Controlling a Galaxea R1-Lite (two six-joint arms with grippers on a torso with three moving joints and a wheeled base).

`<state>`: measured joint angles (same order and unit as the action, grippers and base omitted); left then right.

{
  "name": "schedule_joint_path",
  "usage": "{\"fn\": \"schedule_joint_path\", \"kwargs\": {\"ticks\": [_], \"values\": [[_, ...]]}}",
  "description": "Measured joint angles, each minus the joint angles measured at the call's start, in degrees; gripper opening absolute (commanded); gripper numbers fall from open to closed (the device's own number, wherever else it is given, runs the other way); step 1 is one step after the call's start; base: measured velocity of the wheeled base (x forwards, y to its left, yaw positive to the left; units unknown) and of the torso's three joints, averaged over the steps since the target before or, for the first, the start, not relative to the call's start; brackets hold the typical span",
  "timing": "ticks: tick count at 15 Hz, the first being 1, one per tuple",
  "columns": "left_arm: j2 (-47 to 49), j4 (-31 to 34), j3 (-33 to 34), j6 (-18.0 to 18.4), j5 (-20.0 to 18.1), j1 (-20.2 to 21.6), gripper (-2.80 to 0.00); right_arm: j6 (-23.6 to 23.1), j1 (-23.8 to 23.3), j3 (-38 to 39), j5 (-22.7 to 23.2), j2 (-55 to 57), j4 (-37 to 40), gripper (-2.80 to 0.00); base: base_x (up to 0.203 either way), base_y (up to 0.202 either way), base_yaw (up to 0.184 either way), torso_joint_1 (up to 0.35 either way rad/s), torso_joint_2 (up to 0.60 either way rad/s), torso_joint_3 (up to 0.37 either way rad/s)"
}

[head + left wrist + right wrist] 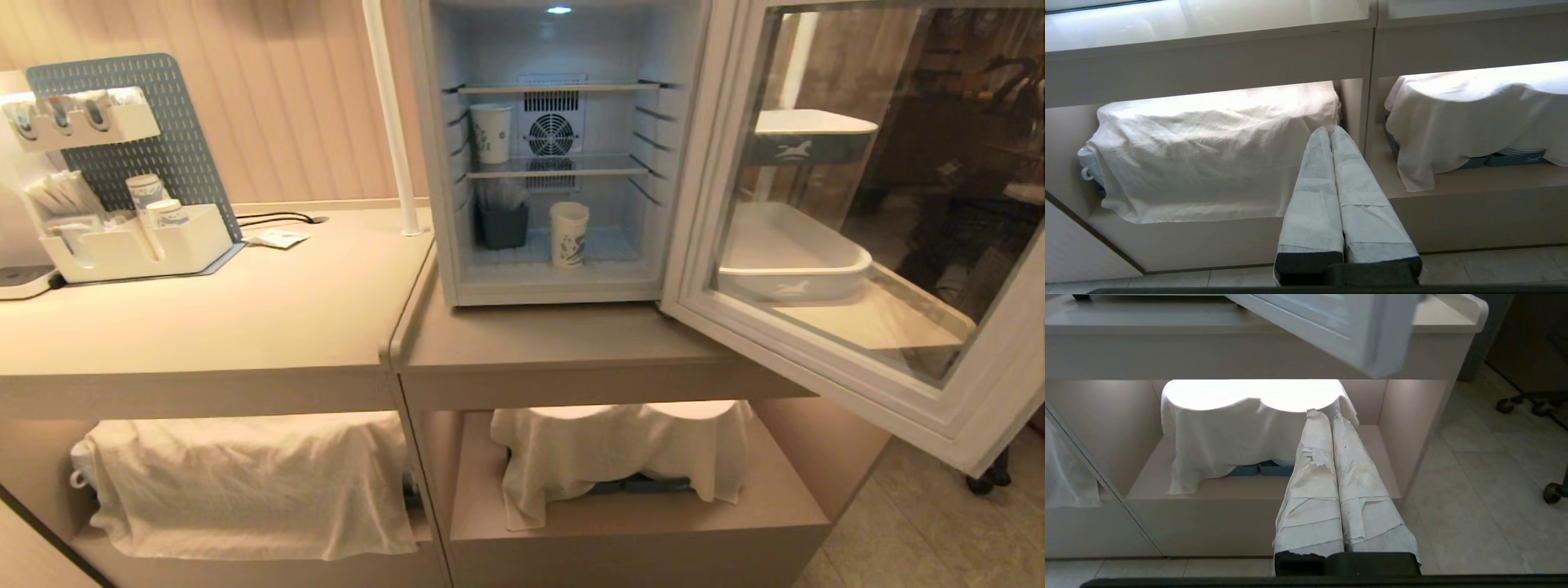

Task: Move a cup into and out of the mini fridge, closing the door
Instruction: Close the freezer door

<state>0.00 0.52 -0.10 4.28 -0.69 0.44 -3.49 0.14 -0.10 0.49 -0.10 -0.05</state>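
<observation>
Beige countertop carries the white boxy mini fridge, its glass-paned door swung wide; a white blue-patterned paper cup stands on its floor. Both cloth-wrapped grippers, left and right, hang low before the cabinet shelves, fingers pressed together, empty.

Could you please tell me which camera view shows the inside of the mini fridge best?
The head view: the mini fridge stands open, showing shelves and two cups. The right wrist view catches only the door's lower edge; the left wrist view shows none of it.
</observation>
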Motion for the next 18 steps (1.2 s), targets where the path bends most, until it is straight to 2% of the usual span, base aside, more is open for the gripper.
{"fn": "schedule_joint_path", "kwargs": {"ticks": [5, 8, 10, 12, 15, 18], "values": [[0.00, -0.02, 0.10, -0.55, 0.08, 0.02, -2.80, 0.03, 0.04, 0.00, 0.02, 0.00, -0.02, -2.80, 0.000, -0.150, 0.000, 0.002, 0.00, 0.002], [0.00, -0.20, 0.10, -1.22, 0.49, -0.07, -2.80, 0.14, -0.03, -0.01, 0.00, 0.02, -0.02, -2.80, 0.000, 0.000, 0.000, 0.000, 0.00, 0.000], [0.00, -0.26, 0.10, -1.60, 0.59, 0.00, -2.80, 2.30, 0.00, -0.15, -0.24, 0.05, 0.45, -2.80, 0.000, 0.000, 0.000, 0.000, 0.00, 0.000], [0.00, -0.28, 0.10, -1.67, 0.60, -0.04, -2.80, 2.89, -0.04, -3.00, -0.69, 0.12, 1.79, -2.80, 0.000, 0.000, 0.000, 0.000, 0.00, 0.000], [0.00, -0.30, 0.10, -1.67, 0.59, 0.00, -2.80, 2.66, -0.03, -18.07, -2.75, 2.33, 10.13, -2.80, 0.000, 0.000, 0.000, 0.000, 0.00, 0.000], [0.00, -0.32, 0.10, -1.64, 0.59, 0.00, -2.80, 1.19, -0.12, -39.81, -5.70, 11.70, 21.18, -2.80, 0.000, 0.000, 0.000, 0.000, 0.00, 0.000]]}}
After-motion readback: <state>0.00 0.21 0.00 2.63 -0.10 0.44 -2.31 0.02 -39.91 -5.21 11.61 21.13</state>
